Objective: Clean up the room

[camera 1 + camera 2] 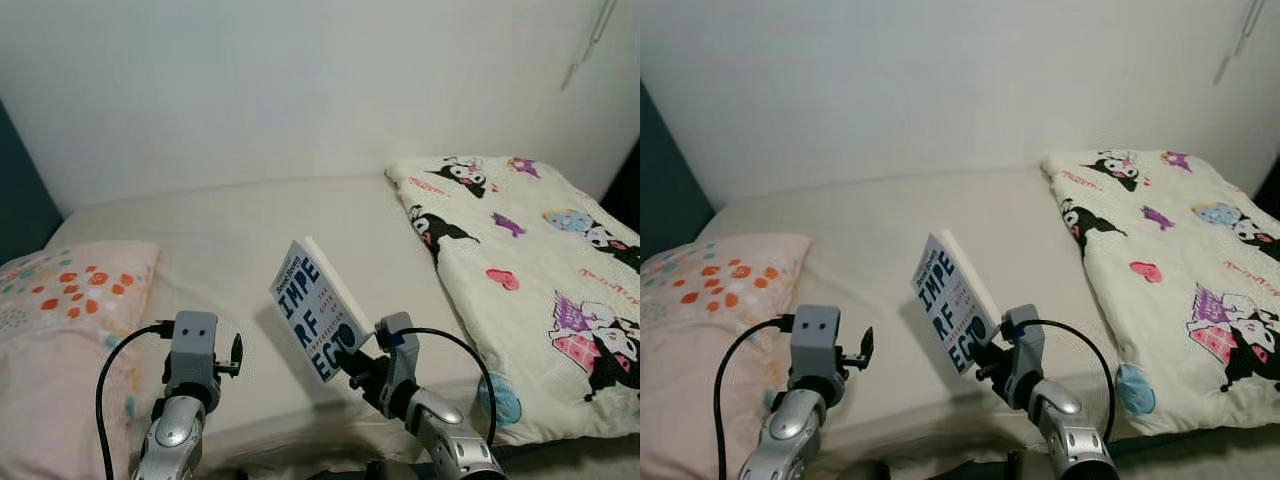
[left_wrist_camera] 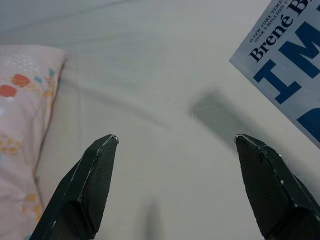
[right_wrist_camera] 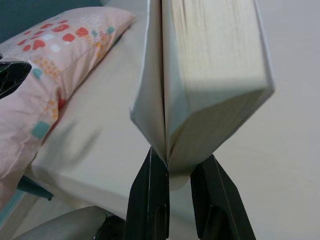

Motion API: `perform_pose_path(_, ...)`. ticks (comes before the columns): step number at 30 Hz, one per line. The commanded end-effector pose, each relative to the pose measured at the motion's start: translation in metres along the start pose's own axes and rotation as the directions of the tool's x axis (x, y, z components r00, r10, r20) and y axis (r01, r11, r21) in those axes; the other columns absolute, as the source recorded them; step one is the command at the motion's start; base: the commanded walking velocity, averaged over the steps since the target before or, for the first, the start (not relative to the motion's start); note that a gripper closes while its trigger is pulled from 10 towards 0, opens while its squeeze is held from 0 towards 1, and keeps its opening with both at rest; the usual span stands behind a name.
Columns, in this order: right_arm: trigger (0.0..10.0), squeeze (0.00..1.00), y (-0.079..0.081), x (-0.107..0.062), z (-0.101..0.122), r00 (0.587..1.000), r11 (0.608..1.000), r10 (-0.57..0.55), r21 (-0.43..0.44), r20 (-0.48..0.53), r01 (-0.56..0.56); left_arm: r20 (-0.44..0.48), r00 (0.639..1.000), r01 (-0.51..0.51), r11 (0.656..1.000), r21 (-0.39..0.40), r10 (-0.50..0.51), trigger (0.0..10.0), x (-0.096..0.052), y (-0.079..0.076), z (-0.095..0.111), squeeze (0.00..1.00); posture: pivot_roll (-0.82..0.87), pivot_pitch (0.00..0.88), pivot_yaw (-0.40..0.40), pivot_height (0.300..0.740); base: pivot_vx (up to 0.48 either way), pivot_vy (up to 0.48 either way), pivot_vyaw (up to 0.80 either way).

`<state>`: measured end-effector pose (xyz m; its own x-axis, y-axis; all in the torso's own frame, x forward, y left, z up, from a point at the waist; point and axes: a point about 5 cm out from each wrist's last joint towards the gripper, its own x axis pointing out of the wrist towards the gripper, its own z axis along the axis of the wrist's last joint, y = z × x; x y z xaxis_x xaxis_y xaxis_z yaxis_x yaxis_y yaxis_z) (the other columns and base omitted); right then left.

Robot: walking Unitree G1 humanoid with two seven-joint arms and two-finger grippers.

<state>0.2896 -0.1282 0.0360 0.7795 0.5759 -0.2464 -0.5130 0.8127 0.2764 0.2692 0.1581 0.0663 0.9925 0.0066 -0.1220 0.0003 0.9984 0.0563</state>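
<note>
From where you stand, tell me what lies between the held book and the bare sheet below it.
Nothing visible. The right claw holds the book tilted above the bare sheet; the pillow and cartoon blanket lie off to either side.

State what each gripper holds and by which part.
The right gripper is shut on the book, pinching its lower corner and holding it tilted above the bed. The left gripper is open and holds nothing.

Cream bed (image 1: 250,240), plain white wall (image 1: 250,80)
</note>
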Motion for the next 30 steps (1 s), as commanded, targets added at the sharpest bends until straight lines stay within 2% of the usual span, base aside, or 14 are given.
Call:
perform_pose_path(1,10.0,0.00,0.004,0.003,0.010,0.999,1.000,0.026,0.011,0.047,-0.027,-0.009,1.000,0.006,1.000,0.027,-0.006,10.0,-0.002,0.003,0.000,0.00,0.04,0.014,-0.037,0.610,0.000,0.000,0.00)
perform_pose_path(7,10.0,0.00,0.006,0.006,0.014,0.997,0.997,0.062,0.039,0.048,-0.064,-0.014,1.000,0.005,0.999,0.039,-0.005,10.0,-0.004,0.009,-0.001,0.00,0.04,0.019,-0.038,0.591,0.000,0.000,0.00)
perform_pose_path(11,10.0,0.00,0.015,0.013,0.017,0.973,0.972,0.228,0.063,-0.047,-0.225,-0.004,1.000,-0.025,0.998,0.064,0.025,10.0,-0.007,0.025,0.001,0.00,0.05,0.035,-0.043,0.591,0.000,0.000,0.00)
perform_pose_path(12,10.0,0.00,0.015,0.013,0.017,0.973,0.972,0.228,0.063,-0.047,-0.225,-0.004,1.000,-0.025,0.998,0.064,0.025,10.0,-0.007,0.025,0.001,0.00,0.05,0.035,-0.043,0.591,0.000,0.000,0.00)
perform_pose_path(15,10.0,0.00,0.024,0.014,0.025,0.871,0.884,0.465,0.131,-0.159,-0.448,0.030,0.995,-0.100,0.994,0.050,0.098,10.0,-0.012,0.055,0.007,0.00,0.06,0.048,-0.060,0.591,0.000,0.000,0.00)
perform_pose_path(17,10.0,0.00,0.022,0.012,0.029,0.814,0.842,0.539,0.165,-0.216,-0.514,0.037,0.994,-0.104,0.994,0.010,0.104,10.0,-0.016,0.066,0.010,0.00,0.06,0.054,-0.069,0.591,0.000,0.000,0.00)
perform_pose_path(18,10.0,0.00,0.022,0.012,0.029,0.814,0.842,0.539,0.165,-0.216,-0.514,0.037,0.994,-0.104,0.994,0.010,0.104,10.0,-0.016,0.066,0.010,0.00,0.06,0.054,-0.069,0.591,0.000,0.000,0.00)
perform_pose_path(20,10.0,0.00,0.012,0.005,0.036,0.744,0.796,0.605,0.204,-0.282,-0.570,0.002,1.000,0.000,0.999,-0.054,0.000,10.0,-0.025,0.067,0.007,0.00,0.08,0.065,-0.092,0.591,0.000,0.000,0.00)
perform_pose_path(21,10.0,0.00,0.012,0.005,0.036,0.744,0.796,0.605,0.204,-0.282,-0.570,0.002,1.000,0.000,0.999,-0.054,0.000,10.0,-0.025,0.067,0.007,0.00,0.08,0.065,-0.092,0.591,0.000,0.000,0.00)
perform_pose_path(22,10.0,0.00,0.004,-0.001,0.038,0.705,0.778,0.626,0.217,-0.334,-0.589,-0.013,0.999,0.043,0.998,-0.055,-0.044,10.0,-0.032,0.069,0.005,0.00,0.09,0.075,-0.098,0.591,0.000,0.000,0.00)
perform_pose_path(25,10.0,0.00,-0.007,-0.008,0.037,0.667,0.775,0.624,0.216,-0.407,-0.594,-0.016,0.999,0.042,0.998,-0.052,-0.043,10.0,-0.038,0.076,0.003,0.00,0.10,0.080,-0.102,0.591,0.000,0.000,0.00)
perform_pose_path(28,10.0,0.00,-0.014,-0.013,0.039,0.655,0.778,0.619,0.227,-0.433,-0.585,-0.020,0.999,0.032,0.998,-0.059,-0.033,10.0,-0.040,0.082,0.003,0.00,0.10,0.085,-0.107,0.591,0.000,0.000,0.00)
perform_pose_path(29,10.0,0.00,-0.019,-0.017,0.044,0.652,0.780,0.615,0.225,-0.443,-0.583,-0.030,0.998,0.049,0.993,-0.110,-0.053,10.0,-0.043,0.085,0.002,0.00,0.10,0.086,-0.110,0.591,0.000,0.000,0.00)
perform_pose_path(30,10.0,0.00,-0.019,-0.017,0.044,0.652,0.780,0.615,0.225,-0.443,-0.583,-0.030,0.998,0.049,0.993,-0.110,-0.053,10.0,-0.043,0.085,0.002,0.00,0.10,0.086,-0.110,0.591,0.000,0.000,0.00)
